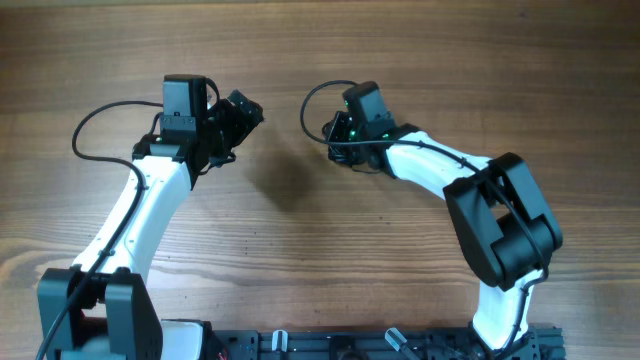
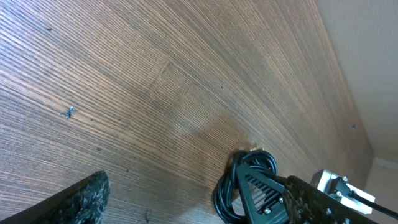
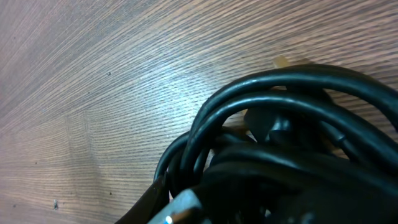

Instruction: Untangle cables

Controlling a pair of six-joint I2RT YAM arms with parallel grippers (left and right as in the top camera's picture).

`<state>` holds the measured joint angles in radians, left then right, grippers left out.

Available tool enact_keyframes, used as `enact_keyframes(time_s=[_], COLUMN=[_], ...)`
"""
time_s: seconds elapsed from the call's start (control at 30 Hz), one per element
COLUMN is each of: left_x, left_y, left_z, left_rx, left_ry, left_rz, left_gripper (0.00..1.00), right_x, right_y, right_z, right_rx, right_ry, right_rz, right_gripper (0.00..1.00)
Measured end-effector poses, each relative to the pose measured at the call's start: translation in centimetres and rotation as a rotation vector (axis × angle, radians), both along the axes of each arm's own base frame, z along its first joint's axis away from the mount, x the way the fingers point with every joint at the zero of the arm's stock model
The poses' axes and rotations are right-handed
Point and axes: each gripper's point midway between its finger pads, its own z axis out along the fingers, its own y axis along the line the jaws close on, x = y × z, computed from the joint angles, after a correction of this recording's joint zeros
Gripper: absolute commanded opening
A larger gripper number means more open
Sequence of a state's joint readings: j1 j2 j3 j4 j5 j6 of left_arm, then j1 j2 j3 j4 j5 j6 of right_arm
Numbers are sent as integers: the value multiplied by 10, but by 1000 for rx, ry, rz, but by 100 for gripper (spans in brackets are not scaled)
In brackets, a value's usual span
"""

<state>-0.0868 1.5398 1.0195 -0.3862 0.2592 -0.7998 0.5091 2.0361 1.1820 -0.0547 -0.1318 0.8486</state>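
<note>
Overhead: right pincer (image 1: 338,140) clamps the cables (image 3: 292,78); left pincer (image 1: 240,122) spread, empty; we judge cords light & floppy; grab outer loop w/ left.

The left arm (image 1: 135,215) and right arm (image 1: 432,160) have white links, bulky black joints and thick black wires (image 1: 90,125) looping alongside. A green light (image 1: 349,108) glows on the right wrist; the left pincer (image 1: 248,108) is black.

Wood-grain table (image 1: 300,250) with a coil of black cables (image 3: 280,81) at its surface, and a tan chip (image 3: 283,61) just beside it.
</note>
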Motion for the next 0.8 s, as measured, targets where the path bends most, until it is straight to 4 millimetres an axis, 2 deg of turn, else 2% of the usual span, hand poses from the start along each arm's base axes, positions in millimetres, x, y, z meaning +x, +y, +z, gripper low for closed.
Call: enact_keyframes(time_s=[0.3, 0.47, 0.5, 0.67, 0.8], left_x=[-5, -6, -6, -6, -11], left_y=[0, 0, 0, 0, -7], left_z=[-4, -4, -4, -5, -7], left_rx=[3, 3, 3, 4, 6], left_ry=[26, 29, 29, 33, 50], left_rz=[-1, -1, -1, -1, -21], left_gripper=[93, 94, 94, 94, 93], right_x=[3, 2, 1, -14, -40], right_y=[7, 13, 16, 29, 28], right_z=[-2, -1, 0, 2, 12], right_rx=[9, 29, 34, 63, 67], right_ry=[-5, 1, 2, 29, 96], right_rz=[-15, 17, 32, 168, 263], right_gripper=[24, 19, 15, 6, 4])
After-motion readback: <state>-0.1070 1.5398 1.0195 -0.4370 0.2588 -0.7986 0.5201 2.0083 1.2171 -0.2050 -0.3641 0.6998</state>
